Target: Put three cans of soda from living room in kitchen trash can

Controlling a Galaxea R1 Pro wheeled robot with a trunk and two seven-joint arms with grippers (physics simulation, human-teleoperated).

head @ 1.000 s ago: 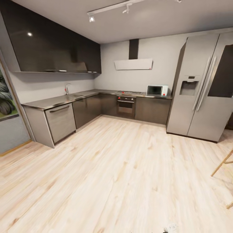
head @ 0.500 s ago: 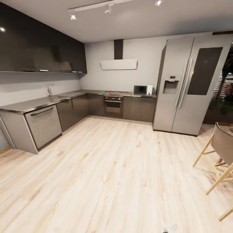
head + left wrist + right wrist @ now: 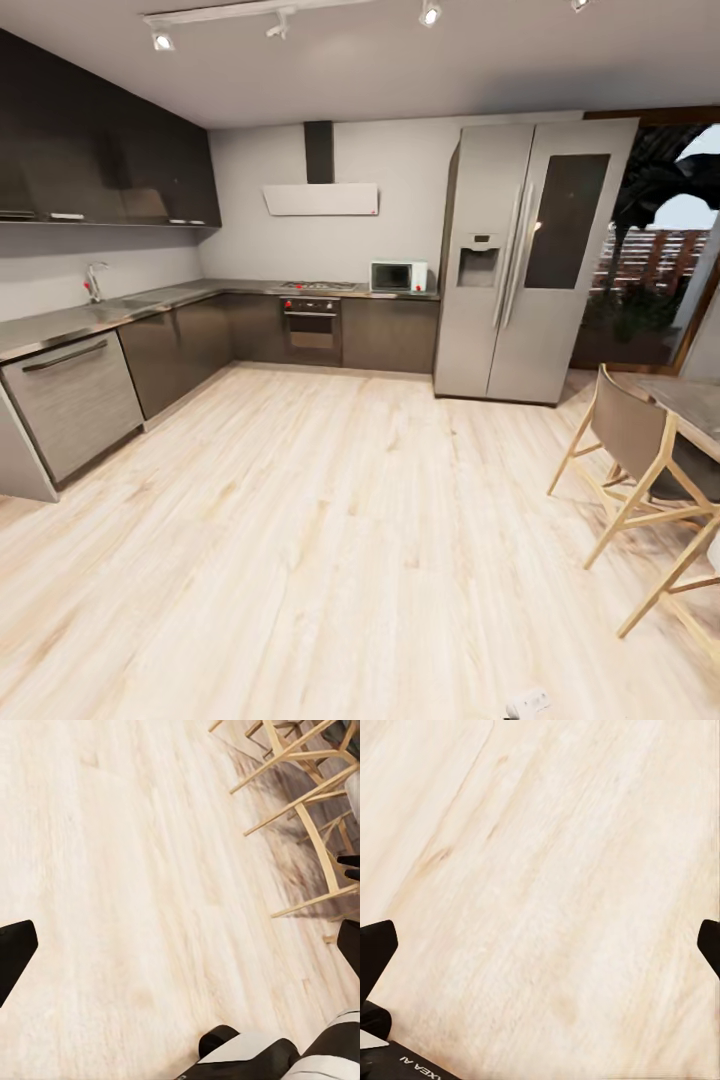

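View swung right since a second ago, kitchen [image 3: 300,320] fridge [image 3: 520,260] now right of centre, wooden chair [image 3: 640,460] entering, left gripper [image 3: 180,952] and right gripper [image 3: 544,945] spread wide over floor [image 3: 330,540], holding nothing

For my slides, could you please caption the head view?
Kitchen with steel refrigerator, built-in oven, microwave and wooden chair on light wood floor.

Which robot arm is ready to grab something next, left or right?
Neither wins yet. The left claw and right claw both hang open and empty over the wood floor. The left one is beside a chair, so the right probably has freer room.
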